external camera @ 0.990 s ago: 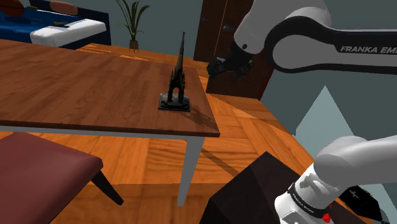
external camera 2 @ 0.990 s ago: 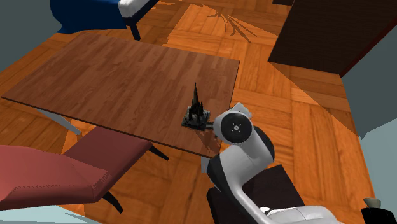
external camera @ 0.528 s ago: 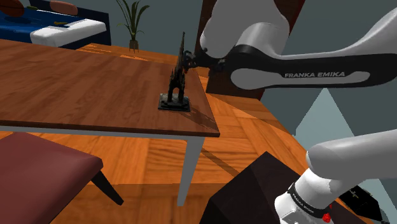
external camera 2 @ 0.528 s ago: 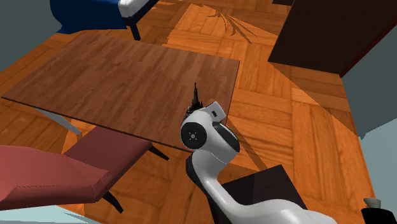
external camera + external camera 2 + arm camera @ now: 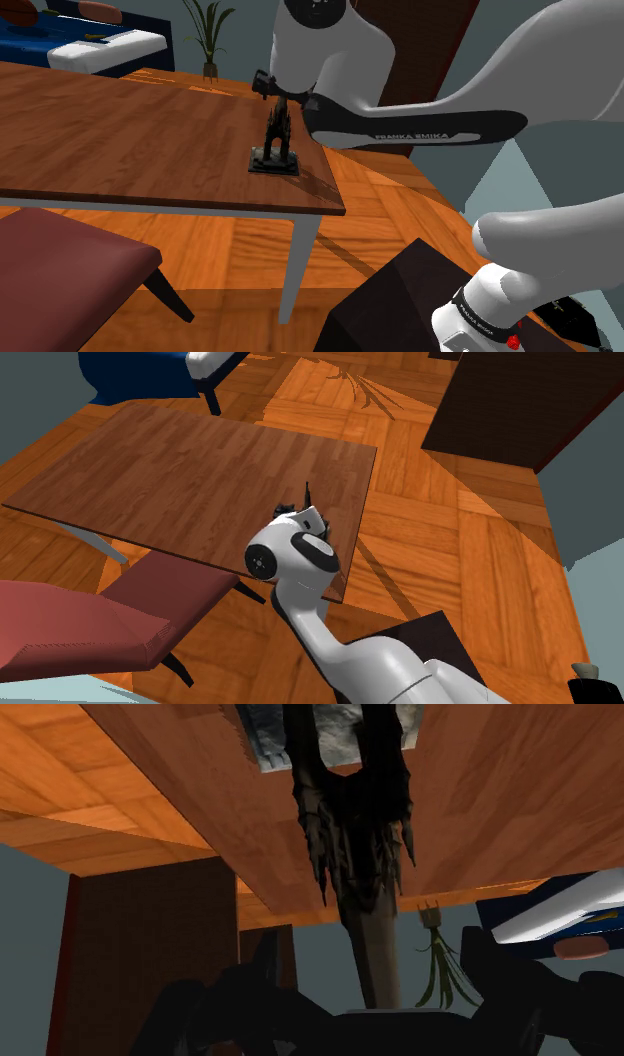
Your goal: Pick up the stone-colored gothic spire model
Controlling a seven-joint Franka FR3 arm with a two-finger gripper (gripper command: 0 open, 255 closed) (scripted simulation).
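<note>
The spire stood upright on its square base, long axis vertical and tip up, near the table corner closest to the stand. It looked dark, almost black, with spiky pinnacles round a slim shaft (its base plate showed mottled grey in the wrist view). The arm arched in from the shoulder view's right, its hand roughly level at the model's upper part. The gripper sat around the upper shaft. In the wrist view its fingers were apart either side of the spire, seemingly not touching it, though the dark surfaces made this hard to judge. The tabletop was brown wood-grain.
</note>
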